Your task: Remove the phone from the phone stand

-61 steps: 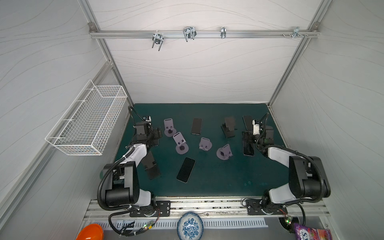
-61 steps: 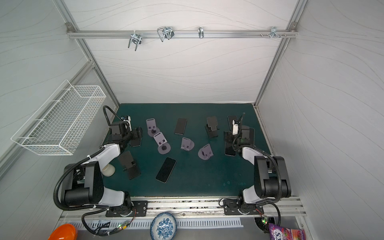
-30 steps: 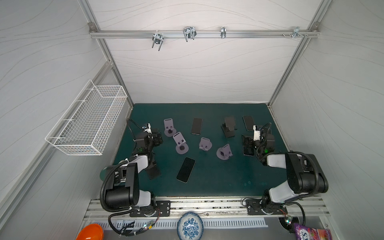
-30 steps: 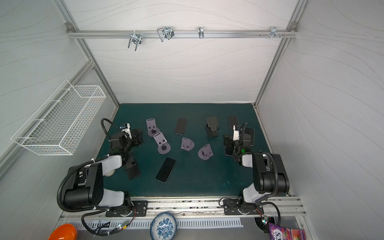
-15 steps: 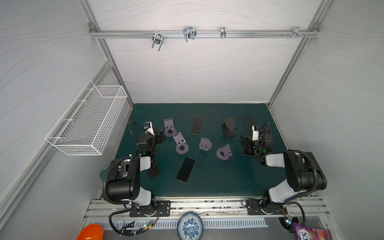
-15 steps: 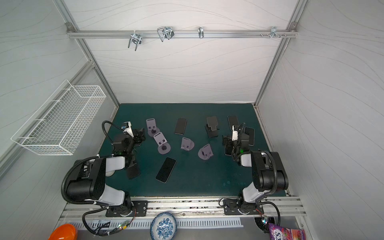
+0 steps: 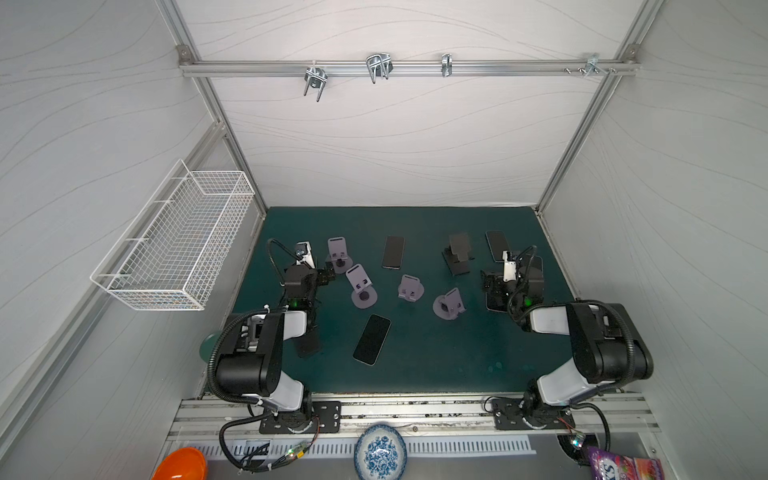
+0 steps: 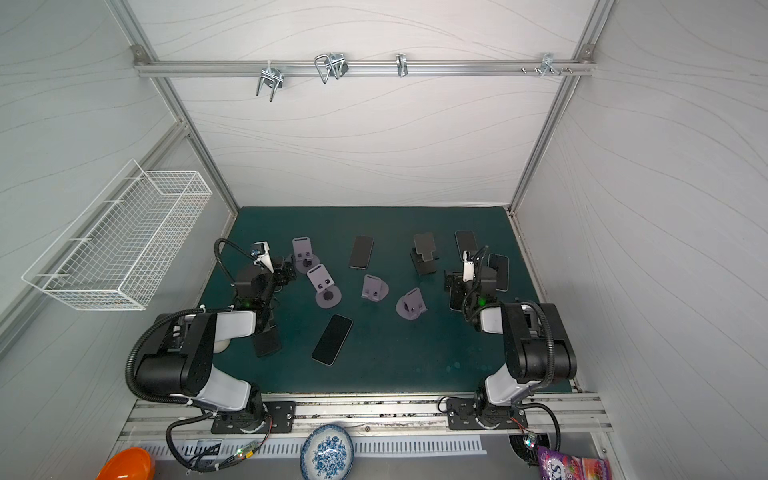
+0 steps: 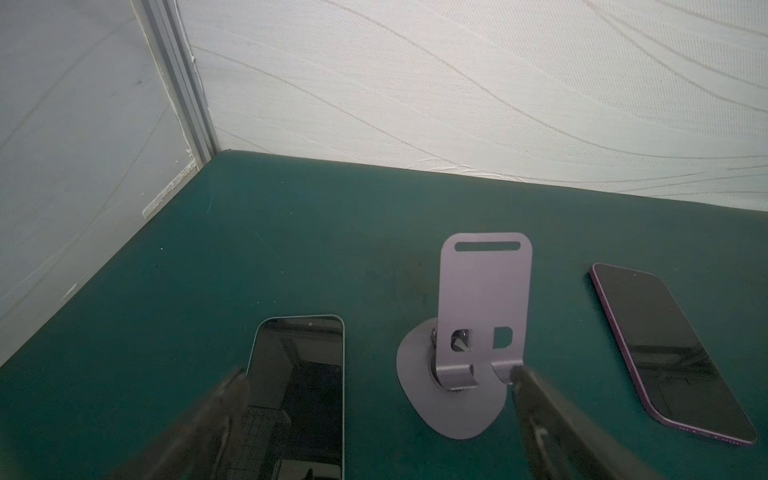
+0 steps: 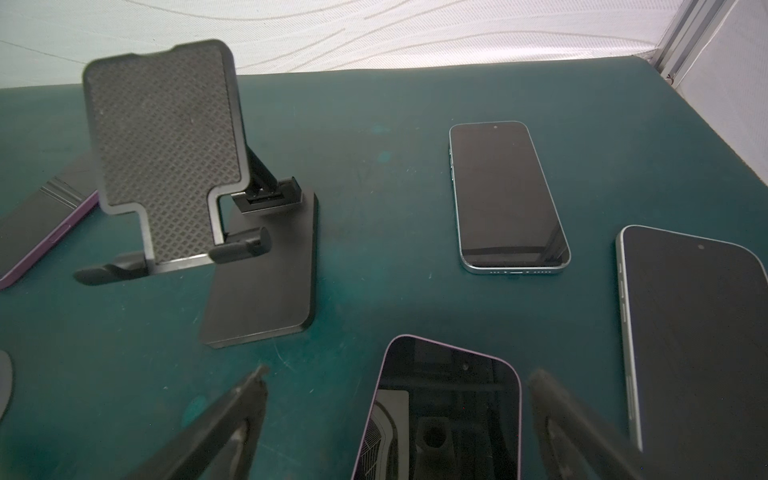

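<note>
Low over the mat (image 9: 249,249), splayed and empty: left gripper (image 9: 378,374) above pale phone (image 9: 299,386), right gripper (image 10: 399,376) above purple-edged phone (image 10: 449,415), each evidently laid flat, off the stands (image 9: 484,299).

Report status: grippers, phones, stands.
Both open: left gripper over pale-edged phone, right gripper over purple-edged phone. Both phones flat on mat. Lilac stand, black stand empty. Nothing in the way.

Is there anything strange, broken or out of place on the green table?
Nothing stands out. The lilac metal phone stand and the black textured phone stand are upright and empty; the dark-screened phones lie flat beside them.
</note>
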